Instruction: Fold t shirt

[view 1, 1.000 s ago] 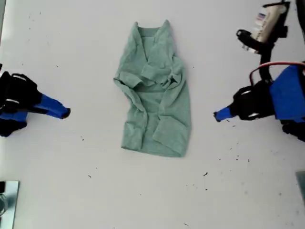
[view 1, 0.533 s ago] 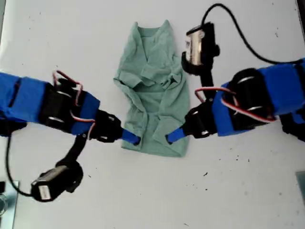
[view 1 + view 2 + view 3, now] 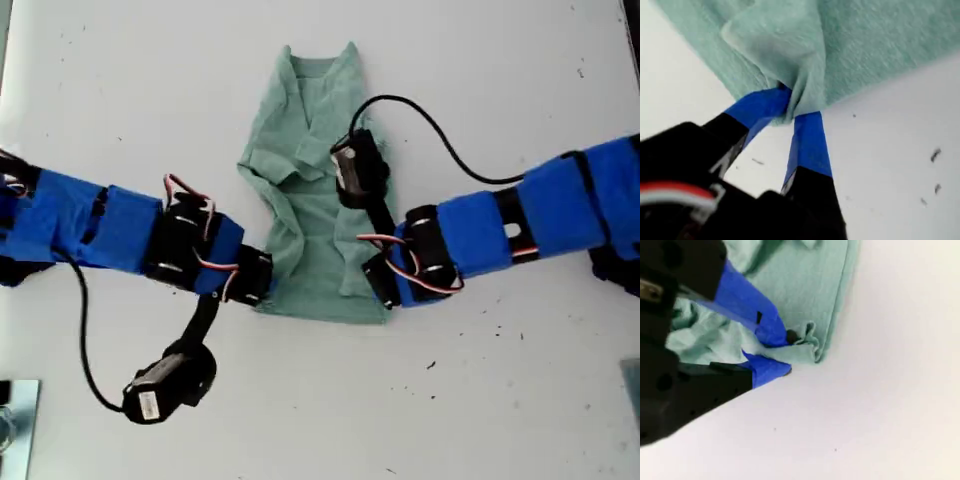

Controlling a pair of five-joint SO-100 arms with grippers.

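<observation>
The t shirt (image 3: 315, 250) lies on a white table (image 3: 520, 60) in the upper middle of the exterior view. Its long axis runs top to bottom in that frame. The neck opening points to the top edge and the hem to the bottom. The cloth is wrinkled, and both sleeves are folded in over the body.

My first gripper (image 3: 262, 288) reaches in from the exterior view's left to the hem corner on that side. In the first wrist view its 2 blue jaws are pressed together on a bunched pinch of the corner cloth (image 3: 797, 110).

My second gripper (image 3: 380, 285) reaches in from the exterior view's right to the other hem corner. In the second wrist view (image 3: 785, 352) 1 jaw lies on top of the puckered corner and 1 at the hem edge. They press the cloth between them.

The wrist camera (image 3: 355, 170) of the second arm hangs over the shirt's middle.

Bare table lies above the collar, below the hem and beyond both side edges. Small dark specks (image 3: 432, 365) dot the lower right of the exterior view.
</observation>
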